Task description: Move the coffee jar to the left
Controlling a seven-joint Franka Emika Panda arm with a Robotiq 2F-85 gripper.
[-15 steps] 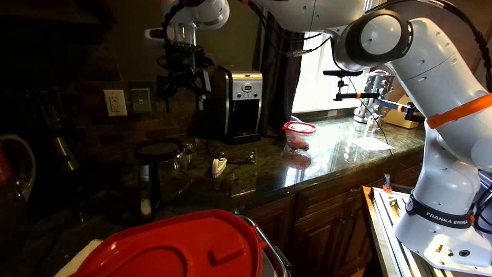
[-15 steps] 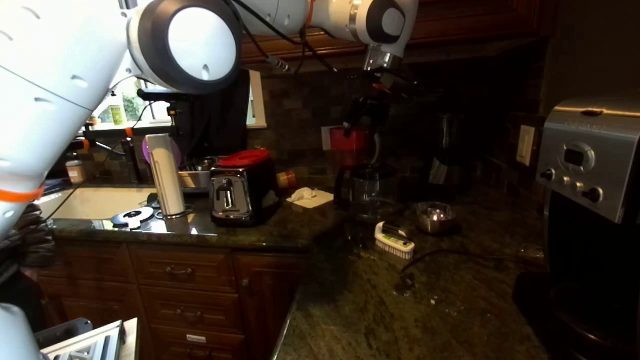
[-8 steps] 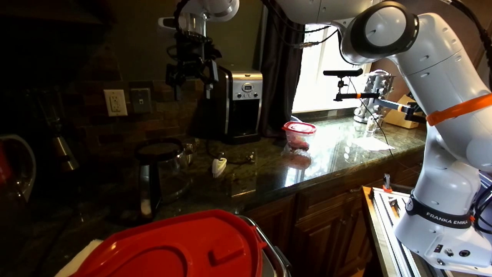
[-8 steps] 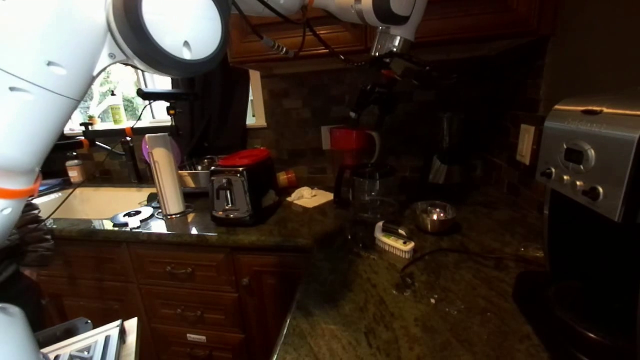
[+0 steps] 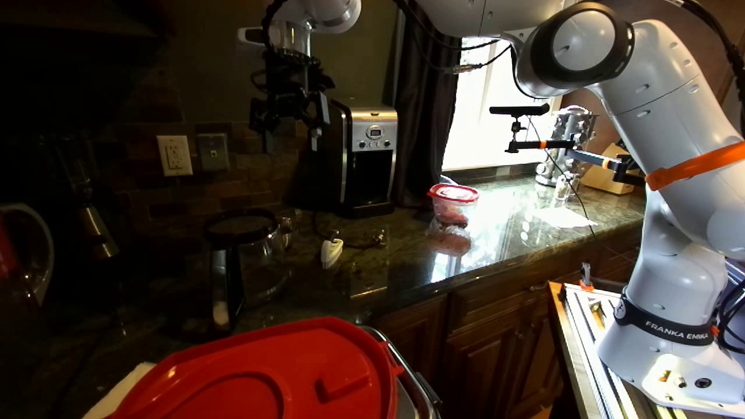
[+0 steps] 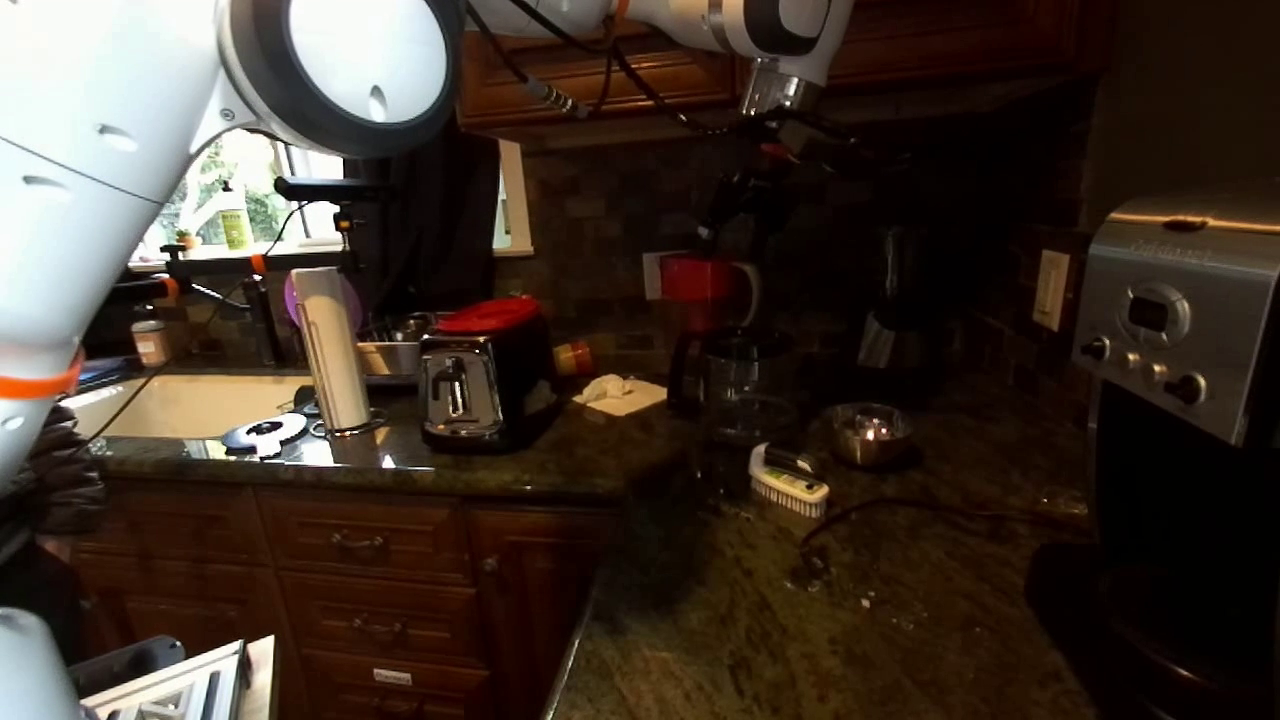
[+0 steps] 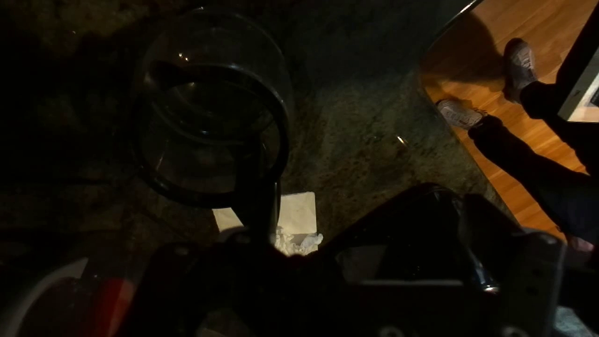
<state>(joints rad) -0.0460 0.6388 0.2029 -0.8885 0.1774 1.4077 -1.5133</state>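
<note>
1. Currently, gripper point(image 5: 291, 142) spread apart, holding nothing, well above bench point(image 6: 720, 620).
2. Target carafe point(image 6: 746, 385) upright on bench, near brush point(image 6: 788, 482).
3. Risk: dim light obscures its outline; misaligned descent could clip and topple it.

A black band point(image 5: 663, 329) around my base point(image 5: 652, 355) reads FRANKA EMIKA; lettering point(image 6: 1170, 250) on the coffee machine point(image 6: 1220, 335) and drawer label point(image 6: 393, 677) is blurred.
</note>
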